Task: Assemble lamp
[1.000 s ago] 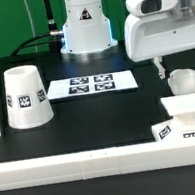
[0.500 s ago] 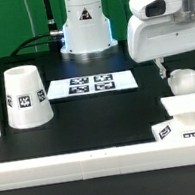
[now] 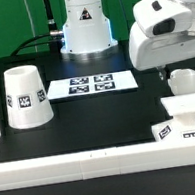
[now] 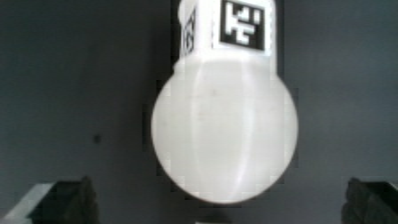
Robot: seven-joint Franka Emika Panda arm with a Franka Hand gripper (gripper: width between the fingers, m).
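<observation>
The white rounded bulb (image 3: 185, 80) lies on the black table at the exterior view's right. In the wrist view the bulb (image 4: 222, 118) lies lengthwise, its tagged neck pointing away from the fingers. My gripper (image 3: 164, 73) hangs just above and beside it, open and empty. Its gripper midpoint (image 4: 217, 206) is near the bulb's rounded end, with the dark fingertips (image 4: 61, 200) spread wide on either side. The flat square base (image 3: 185, 116) sits in front of the bulb. The tapered shade (image 3: 26, 96) stands mouth down at the exterior view's left.
The marker board (image 3: 91, 85) lies flat in the middle of the table. A long white border rail (image 3: 95, 162) runs along the front edge. The arm's pedestal (image 3: 83, 29) stands at the back.
My gripper and wrist have turned a little, staying in the same place. The lamp parts have not moved.
</observation>
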